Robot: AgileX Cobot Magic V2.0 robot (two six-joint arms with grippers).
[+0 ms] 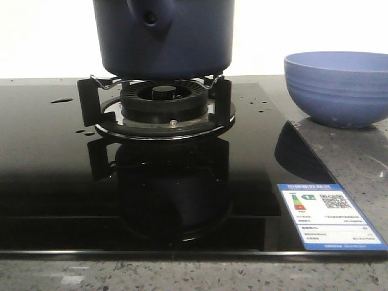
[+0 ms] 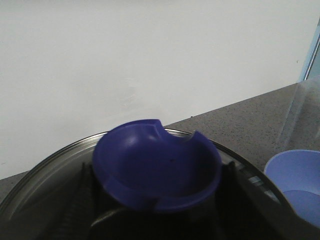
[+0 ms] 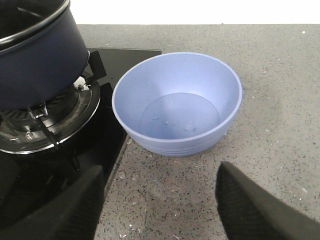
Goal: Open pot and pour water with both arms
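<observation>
Sitting on the burner point(image 1: 162, 106) at the left, the pot point(image 1: 162, 33) could slip off its supports if the lid point(image 2: 60, 170) is pulled sideways. The left gripper point(image 2: 157, 220) is clamped on the lid knob point(image 2: 156, 167). At the right, the right gripper point(image 3: 160, 200) hangs wide open, empty, near the bowl point(image 3: 177, 107).

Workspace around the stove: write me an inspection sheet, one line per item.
Surface: black glass hob set in a speckled grey counter; drops of water on the glass.
Job's things: navy pot on the burner stand; light-blue bowl beside the hob on the counter.
Clutter: energy label on the glass.
Grippers: right gripper open, apart from the bowl; left gripper around a blue knob, closure unclear.
Cables: nothing seen.
Surroundings: plain white wall.
</observation>
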